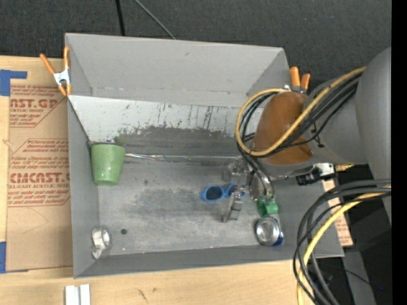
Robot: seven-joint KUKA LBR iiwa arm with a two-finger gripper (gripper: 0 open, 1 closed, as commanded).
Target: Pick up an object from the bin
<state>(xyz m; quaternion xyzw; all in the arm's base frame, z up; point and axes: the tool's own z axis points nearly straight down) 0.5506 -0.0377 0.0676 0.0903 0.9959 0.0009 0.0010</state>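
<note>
Five loose things lie in the grey metal bin (172, 62), one of each kind. I place them all from the drink can (268, 230), a silver can with a blue patch that lies on the floor at the foot of the arm.

- One small green piece (268, 206) sits just above the can, so near that I cannot tell whether the two touch.
- One blue looped plastic piece (214, 193) lies up and to the left of the can, a little farther off than the green piece.
- One pale green plastic cup (105, 162) lies far to the left of the can and higher, against the side wall.
- One small crumpled silvery scrap (100, 238) lies far to the left, about level with the can.

The gripper (233, 210) hangs low over the floor just left of the can, under the arm's orange cover (286, 129). The blue looped piece is nearest to it, right at its left side. Whether the gripper is spread or closed, and whether it touches or holds the blue piece, cannot be told.
</note>
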